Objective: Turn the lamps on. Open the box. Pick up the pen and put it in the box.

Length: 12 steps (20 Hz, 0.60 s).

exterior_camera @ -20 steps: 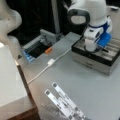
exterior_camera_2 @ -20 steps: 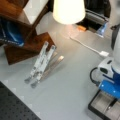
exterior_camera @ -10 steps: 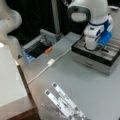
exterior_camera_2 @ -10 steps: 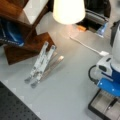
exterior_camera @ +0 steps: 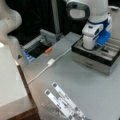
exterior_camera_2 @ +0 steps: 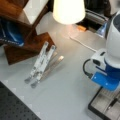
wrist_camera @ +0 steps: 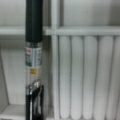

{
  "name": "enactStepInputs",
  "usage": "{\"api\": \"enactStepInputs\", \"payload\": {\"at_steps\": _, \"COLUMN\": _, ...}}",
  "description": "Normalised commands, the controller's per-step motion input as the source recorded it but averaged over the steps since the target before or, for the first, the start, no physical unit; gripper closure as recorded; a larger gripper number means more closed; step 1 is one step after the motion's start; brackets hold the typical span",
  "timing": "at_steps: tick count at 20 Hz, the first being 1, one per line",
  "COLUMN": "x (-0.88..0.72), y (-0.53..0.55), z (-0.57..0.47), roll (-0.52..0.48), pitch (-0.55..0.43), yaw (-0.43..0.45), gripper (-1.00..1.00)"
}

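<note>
On a front view's left the lamp (exterior_camera_2: pixel 68 11) glows over the grey table (exterior_camera_2: pixel 67 82), two flat white bars (exterior_camera_2: pixel 41 62) lie beside the wooden stand (exterior_camera_2: pixel 27 45), and a white cable (exterior_camera: pixel 50 63) trails across toward the middle. Over on the right the box (exterior_camera: pixel 96 56) stands open, and the arm has the gripper (exterior_camera: pixel 89 46) just above it, though whether the jaws are spread or closed I cannot tell. The wrist view looks straight down on the pen (wrist_camera: pixel 33 60), lying lengthwise in a pale grey compartment by a divider, ribbed slots to its right.
</note>
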Motion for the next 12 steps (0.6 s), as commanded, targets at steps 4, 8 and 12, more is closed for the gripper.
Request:
{"api": "enactStepInputs", "payload": {"at_steps": 4, "x": 0.08, "y": -0.41, "z": 0.18, "roll": -0.212, "pitch": 0.132, "yaw": 0.230, "gripper": -1.00}}
{"api": "enactStepInputs", "payload": {"at_steps": 8, "x": 0.02, "y": -0.45, "z": 0.14, "roll": -0.162, "pitch": 0.102, "yaw": 0.203, "gripper": -1.00}}
{"api": "enactStepInputs", "payload": {"at_steps": 12, "x": -0.01, "y": -0.39, "z": 0.08, "roll": -0.108, "pitch": 0.055, "yaw": 0.155, "gripper": -1.00}}
